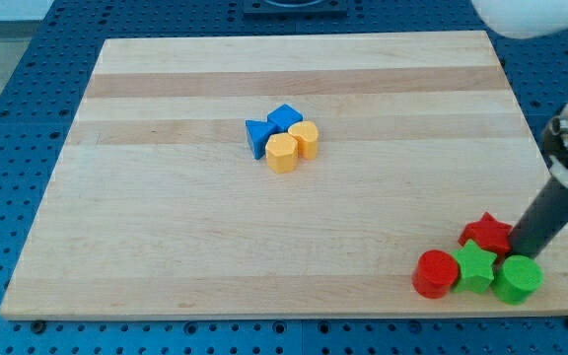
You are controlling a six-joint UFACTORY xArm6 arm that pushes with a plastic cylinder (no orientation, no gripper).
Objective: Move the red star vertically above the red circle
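No pincer, bare rod. My tip (pixel 524 255) touches red star (pixel 487 235) from the view's right; red circle (pixel 435 273) lies lower-left, so star needs shoving left.

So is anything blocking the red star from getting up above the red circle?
Nothing visible does. The red star sits up and to the view's right of the red circle, and the board above the circle is bare. The green star lies below that path. My tip is at the red star's right.
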